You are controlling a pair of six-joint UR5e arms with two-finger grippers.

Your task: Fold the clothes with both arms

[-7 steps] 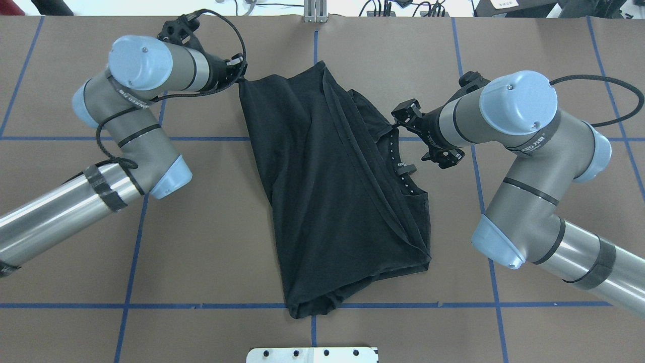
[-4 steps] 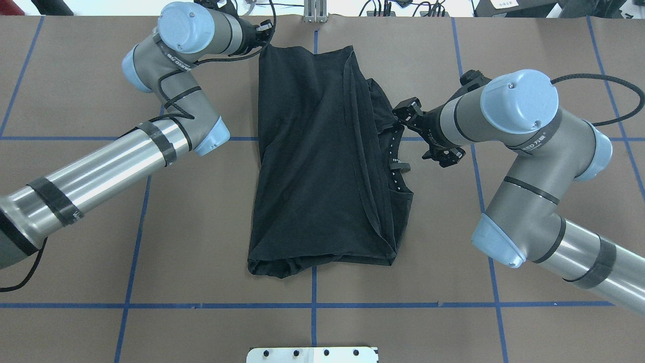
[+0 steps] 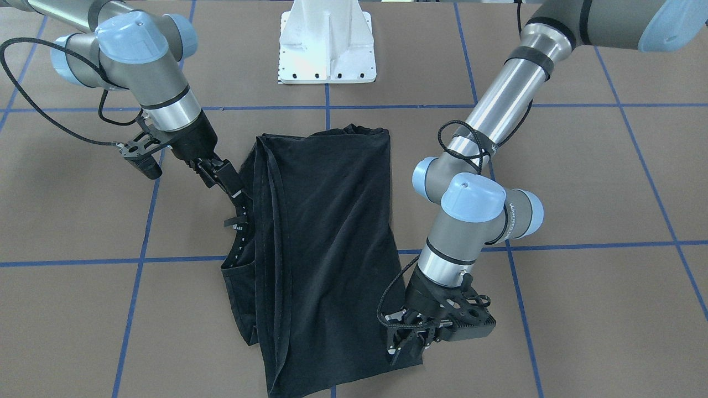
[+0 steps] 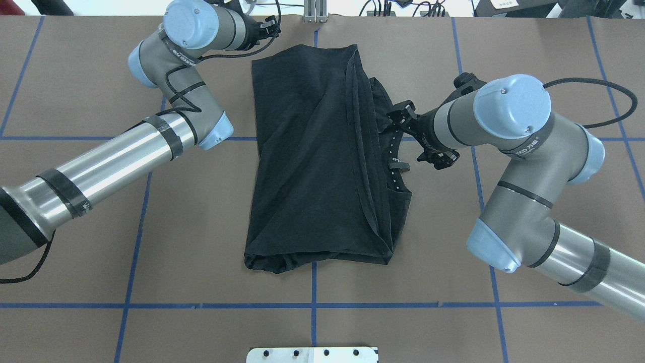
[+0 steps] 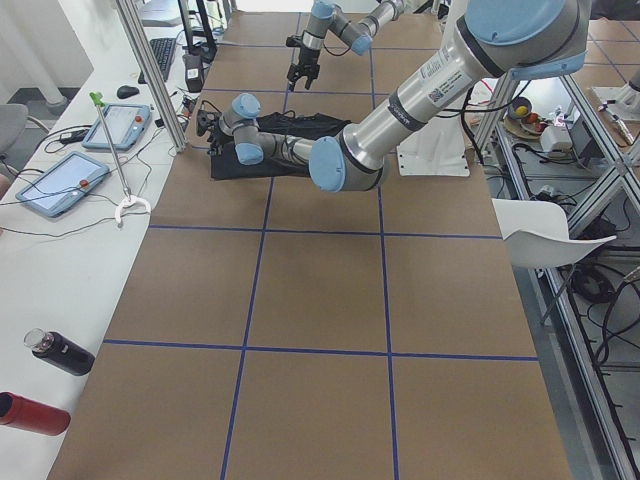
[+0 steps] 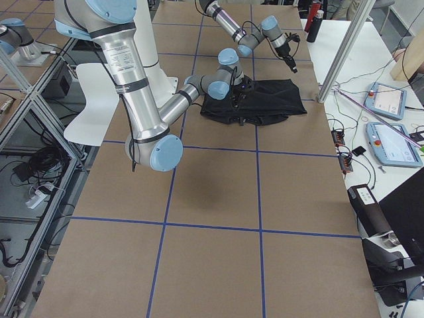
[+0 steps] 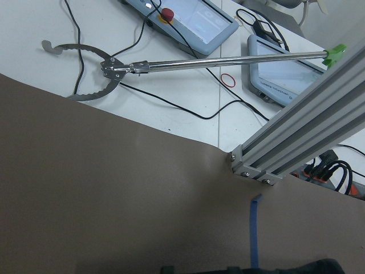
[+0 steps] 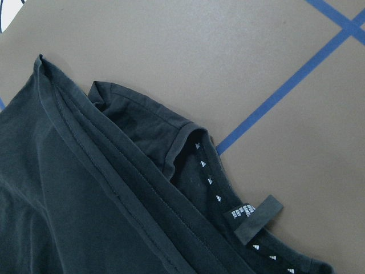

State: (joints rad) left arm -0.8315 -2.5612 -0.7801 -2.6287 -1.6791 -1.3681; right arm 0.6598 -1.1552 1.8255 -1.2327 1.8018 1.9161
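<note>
my left gripper point(image 3: 408, 344) has let the far corner drop and now looks spread just above it. the right gripper point(image 3: 229, 182) seems open above the collar edge. the black t-shirt point(image 4: 312, 166) lies half-folded mid-table point(image 4: 529, 40). it's light, limp and apt to slide, so i'd take hems and corners.

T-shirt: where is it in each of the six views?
Front-facing: T-shirt at centre.
Overhead: T-shirt at centre.
Exterior left: T-shirt far, upper middle.
Exterior right: T-shirt far, upper middle.
Left wrist: perhaps the dark sliver, bottom edge.
Right wrist: T-shirt fills lower left.
Shared landmark: neck label, also front-facing and overhead.
</note>
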